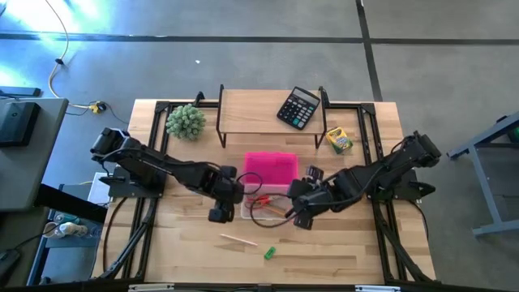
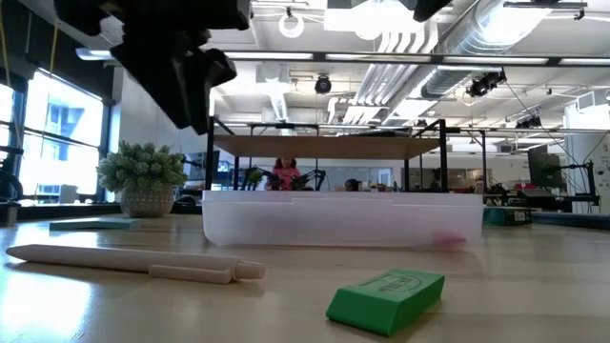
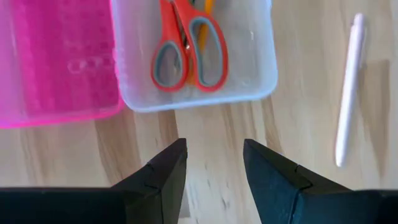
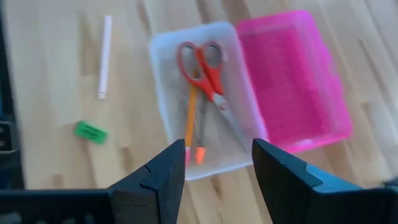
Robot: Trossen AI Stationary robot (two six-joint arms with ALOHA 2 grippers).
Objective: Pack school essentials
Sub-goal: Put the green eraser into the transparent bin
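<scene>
Wooden table point(image 1: 186, 251) holds clear box point(image 4: 163, 93), pink lid point(image 4: 298, 81) touching its side. Red-handled scissors point(image 4: 205, 68) and pencils point(image 4: 191, 127) lie inside box. White pen point(image 1: 238, 240) and green eraser point(image 1: 269, 253) lie apart on table. Left gripper point(image 3: 214, 165) beside box, fingers spread, holding nothing. Right gripper point(image 4: 217, 163) above box, fingers spread, empty. Crayon box point(image 1: 338, 139) near shelf.

Scissors point(image 4: 205, 68): one pair, red-handled
Pencils point(image 4: 190, 124): two, one orange
Pen point(image 1: 238, 240): one, pale
Eraser point(image 1: 269, 253): one, green
Clear tray point(image 3: 261, 56): one
Pink lid point(image 1: 272, 169): one
Crayon box point(image 1: 338, 139): one
Calculator point(image 1: 298, 107): one
Plant ball point(image 1: 186, 121): one
Shelf point(image 1: 251, 105): one
Robot arms: two
</scene>
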